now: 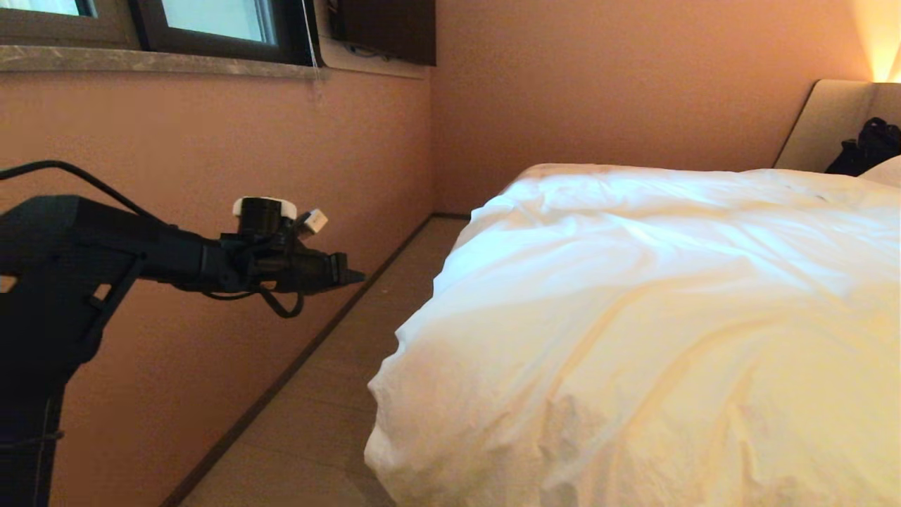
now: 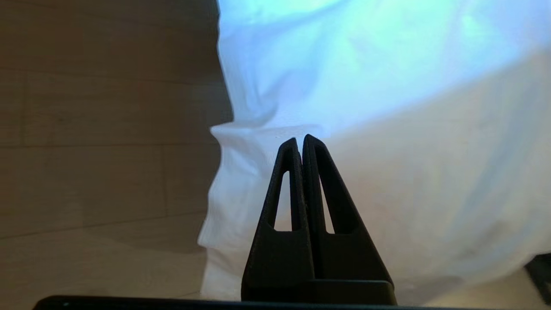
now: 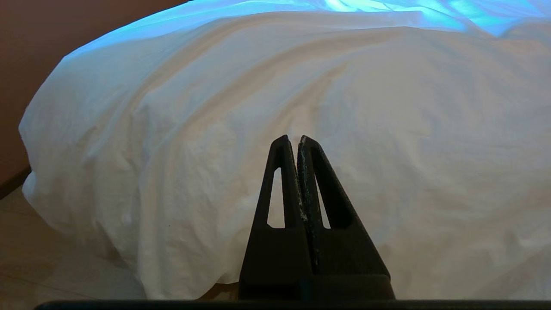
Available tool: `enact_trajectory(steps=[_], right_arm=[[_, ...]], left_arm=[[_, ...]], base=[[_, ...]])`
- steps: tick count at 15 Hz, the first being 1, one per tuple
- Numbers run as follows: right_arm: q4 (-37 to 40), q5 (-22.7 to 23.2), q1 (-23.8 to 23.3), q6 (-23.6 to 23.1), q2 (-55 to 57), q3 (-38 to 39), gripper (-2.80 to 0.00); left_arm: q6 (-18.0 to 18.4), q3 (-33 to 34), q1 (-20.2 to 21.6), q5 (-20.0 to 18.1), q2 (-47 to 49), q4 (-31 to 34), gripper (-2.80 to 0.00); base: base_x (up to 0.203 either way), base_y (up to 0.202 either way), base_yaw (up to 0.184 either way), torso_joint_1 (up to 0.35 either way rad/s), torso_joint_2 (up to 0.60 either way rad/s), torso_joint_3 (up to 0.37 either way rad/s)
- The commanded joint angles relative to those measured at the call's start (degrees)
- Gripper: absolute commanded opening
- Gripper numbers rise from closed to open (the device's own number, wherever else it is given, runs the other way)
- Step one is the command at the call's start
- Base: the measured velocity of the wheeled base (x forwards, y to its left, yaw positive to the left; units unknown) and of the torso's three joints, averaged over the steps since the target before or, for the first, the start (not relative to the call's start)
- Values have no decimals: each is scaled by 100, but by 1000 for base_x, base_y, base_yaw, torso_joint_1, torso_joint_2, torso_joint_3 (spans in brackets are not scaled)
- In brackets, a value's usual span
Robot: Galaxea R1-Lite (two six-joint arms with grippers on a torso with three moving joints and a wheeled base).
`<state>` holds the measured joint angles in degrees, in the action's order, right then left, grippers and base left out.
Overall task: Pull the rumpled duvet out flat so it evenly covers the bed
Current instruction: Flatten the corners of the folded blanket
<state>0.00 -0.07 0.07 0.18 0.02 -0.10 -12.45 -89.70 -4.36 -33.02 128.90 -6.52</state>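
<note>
Head view shows my left hand (image 1: 355, 277) pinched closed and empty, left of the duvet (image 1: 633, 317) draped over the bed's near corner — reaching in closed, I'd only shove folds, not grab them.

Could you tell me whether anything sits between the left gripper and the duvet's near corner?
Nothing visible does: the shut left gripper hangs over bare floor, with open air between it and the duvet.

Left claw (image 1: 355, 277) beside duvet (image 1: 633, 317)
</note>
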Motion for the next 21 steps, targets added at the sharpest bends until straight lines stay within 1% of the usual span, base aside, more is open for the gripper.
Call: enact_trajectory(steps=[1,5,10,17,21], right_arm=[[0,-1,9,-1,-2,1,-280],[0,-1,1,-1,-2,1,-280],[0,-1,3,-1,-2,1,-280],[0,-1,1,-1,-2,1,-280],[0,-1,1,-1,-2,1,-280]], left_arm=[[83,46,-195,115,151,-14,-280],[144,227,-424,145,213,-87,-280],[146,276,-542,147,227,-86,-280],[155,303,-715,390,294,-77,-280],[190,304,-768,428,329,-25,-280]], base=[[0,0,0,0,0,0],[0,0,0,0,0,0],[0,0,0,0,0,0],[0,0,0,0,0,0],[0,0,0,0,0,0]])
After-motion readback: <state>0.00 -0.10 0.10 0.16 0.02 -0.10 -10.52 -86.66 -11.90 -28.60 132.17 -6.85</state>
